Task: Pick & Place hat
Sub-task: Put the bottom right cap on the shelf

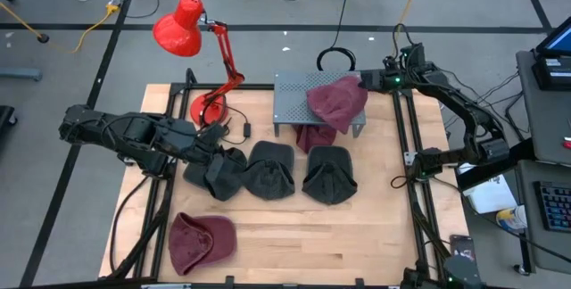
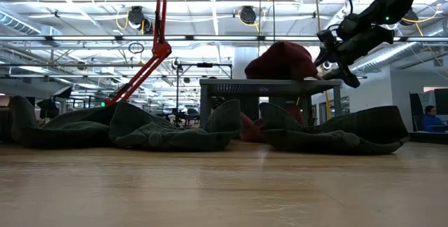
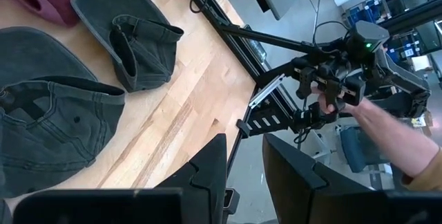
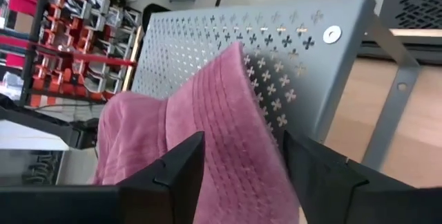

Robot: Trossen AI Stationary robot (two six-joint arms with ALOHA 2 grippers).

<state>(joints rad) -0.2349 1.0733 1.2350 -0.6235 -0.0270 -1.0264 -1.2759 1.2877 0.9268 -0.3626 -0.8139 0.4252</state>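
From above, my right tool [image 1: 373,81] sits at the far edge of the grey perforated stand [image 1: 294,93], right beside the maroon hat [image 1: 337,103] draped over the stand's near corner. I reckon the hat hangs off like that because it's just been laid there. My left tool [image 1: 212,139] is high above the surface, over the leftmost of three dark hats [image 1: 219,173], likely lined up for the next pick. Another maroon hat [image 1: 202,240] lies well nearer me.

At surface level, the right tool [image 2: 334,57] hangs just beside the hat [image 2: 281,62] atop the stand [image 2: 269,85].

Left wrist: fingers [image 3: 207,172] narrowly parted, nothing between them; dark hats [image 3: 128,34] lie ahead. A person's hand [image 3: 352,110] shows beyond the surface, near the other arm.

Right wrist: fingers [image 4: 173,165] spread, the maroon hat [image 4: 207,127] between and just ahead. I can't tell if they still touch it.
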